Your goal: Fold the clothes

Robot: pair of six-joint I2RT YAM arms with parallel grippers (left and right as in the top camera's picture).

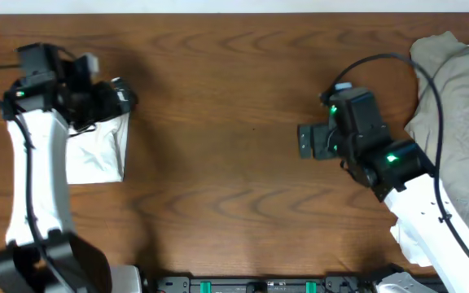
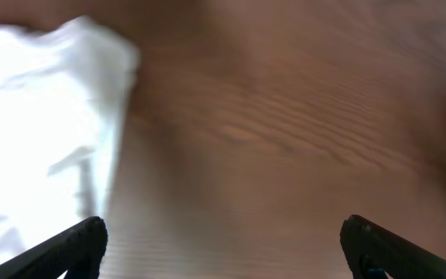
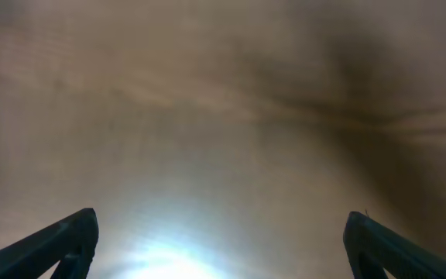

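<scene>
Listing what I have on screen from the operator's desk.

Item 1, white T-shirt (image 1: 100, 155): I see it as a compact, folded white bundle on the left part of the table (image 1: 234, 73). Its left edge is hidden under the left arm (image 1: 31, 163). Its top edge lies beneath the dark wrist hardware. Through the left wrist camera the cloth fills the left side, rumpled and blurred. I cannot make out any logo or tag.

Item 2, left gripper (image 2: 223, 229): I read the claw as spread wide. Both dark fingers (image 2: 76, 244) sit at the lower corners of its own view, with bare wood between them and nothing held. As for the near finger and the shirt, I cannot tell whether it touches.

Item 3, right gripper (image 3: 221, 221): I also read this claw as wide and empty. The tips stand far apart over blurred wood, with a bright patch of glare low in the frame. From overhead it sits right of the table's centre, well apart from the shirt.

Item 4, beige-grey garment (image 1: 462, 106): it is heaped at the right edge of the table. The right arm (image 1: 418, 203) and a black cable cross it.
</scene>
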